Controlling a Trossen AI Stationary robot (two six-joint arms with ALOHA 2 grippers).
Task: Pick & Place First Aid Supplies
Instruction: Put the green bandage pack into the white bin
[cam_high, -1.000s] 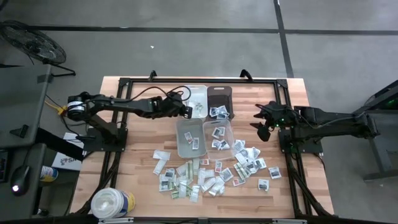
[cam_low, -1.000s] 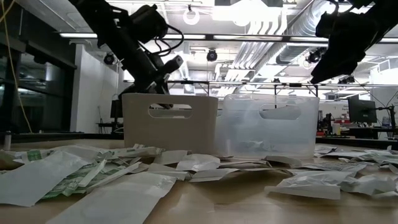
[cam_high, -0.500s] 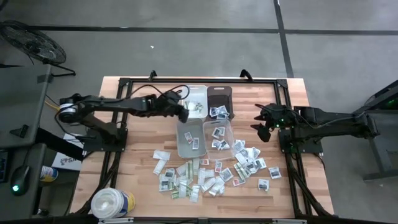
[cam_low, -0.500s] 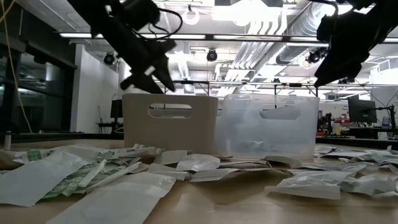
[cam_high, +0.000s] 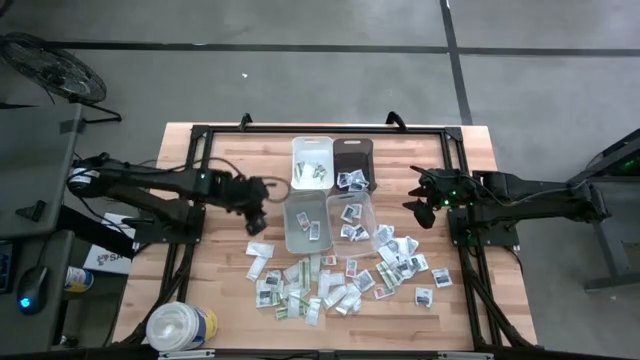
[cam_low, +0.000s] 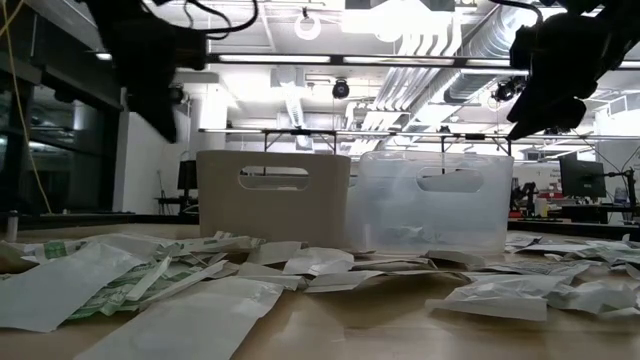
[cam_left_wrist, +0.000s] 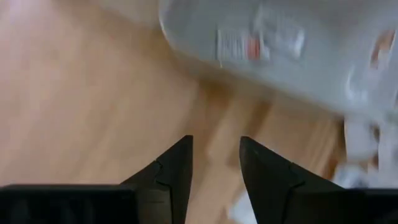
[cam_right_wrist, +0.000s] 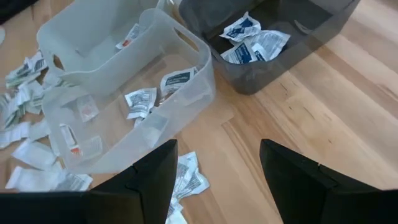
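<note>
Many small white and greenish packets, the first aid supplies (cam_high: 340, 280), lie scattered on the near half of the wooden table (cam_high: 220, 150); the low view shows them flat in the foreground (cam_low: 150, 285). Some lie in four bins: a far white one (cam_high: 312, 160), a dark one (cam_high: 352, 160), and two near ones (cam_high: 305, 225) (cam_high: 352, 218). My left gripper (cam_high: 256, 208) hangs open above bare wood left of the near bins, nothing between its fingers (cam_left_wrist: 214, 171). My right gripper (cam_high: 424, 202) hangs open right of the bins, empty (cam_right_wrist: 217, 180).
A big white round tub (cam_high: 182, 325) stands at the near left corner. A black frame (cam_high: 200, 135) runs around the table's far part. In the low view a grey-brown bin (cam_low: 273, 195) and a clear bin (cam_low: 435, 200) stand side by side behind the packets.
My left gripper was over the far white bin; its fingers spread there. It then swung back toward the table's left and near side, rising and rolling, and now hangs left of the near bins. My right arm has stayed where it was.
</note>
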